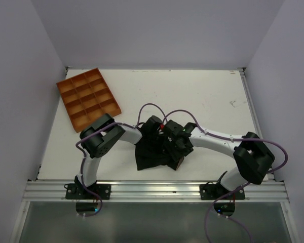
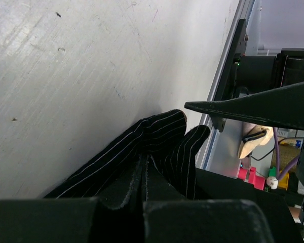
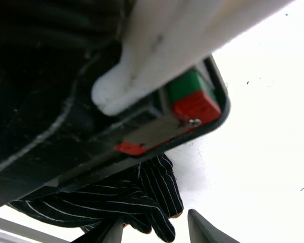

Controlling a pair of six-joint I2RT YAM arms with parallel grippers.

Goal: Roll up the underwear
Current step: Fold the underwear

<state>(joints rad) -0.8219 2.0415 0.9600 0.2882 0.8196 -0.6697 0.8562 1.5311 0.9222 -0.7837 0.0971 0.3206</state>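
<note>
The underwear is a crumpled black pinstriped cloth near the table's front middle, under both grippers. My left gripper is shut on a fold of it; in the left wrist view the fingers pinch the striped fabric, which is bunched up off the table. My right gripper is open beside it. In the right wrist view its fingertips stand apart, with a hanging corner of the underwear between them, close to the right finger. The left arm's body hides most of that view.
An orange compartment tray lies at the back left. The metal rail of the table's front edge runs just in front of the underwear. White walls close in the table's sides and back. A black wedge of the right gripper hangs in the left wrist view.
</note>
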